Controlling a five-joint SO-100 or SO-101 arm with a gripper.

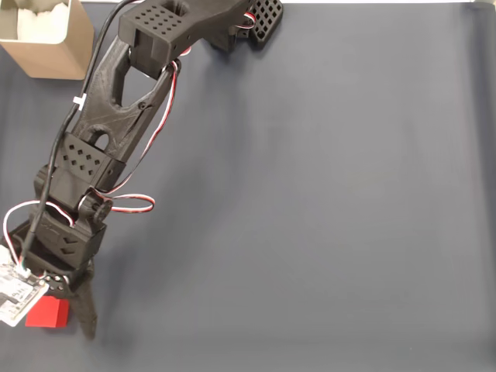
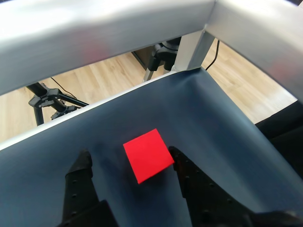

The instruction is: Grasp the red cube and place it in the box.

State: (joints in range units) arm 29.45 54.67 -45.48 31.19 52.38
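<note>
While the box [image 1: 48, 48] is sitting at the counter's [image 1: 325, 201] far left, the hand [image 2: 129, 160] is hovering with fingers apart around the red cube [image 2: 147, 155] at the near left.

1. One red cube [image 1: 46, 313], small and bright, lying on the tabletop [image 1: 325, 201].
2. One box [image 1: 48, 39], tan and open-topped.
3. One black robot arm [image 1: 116, 101].
4. One tool [image 2: 130, 163] with two fingers.
</note>
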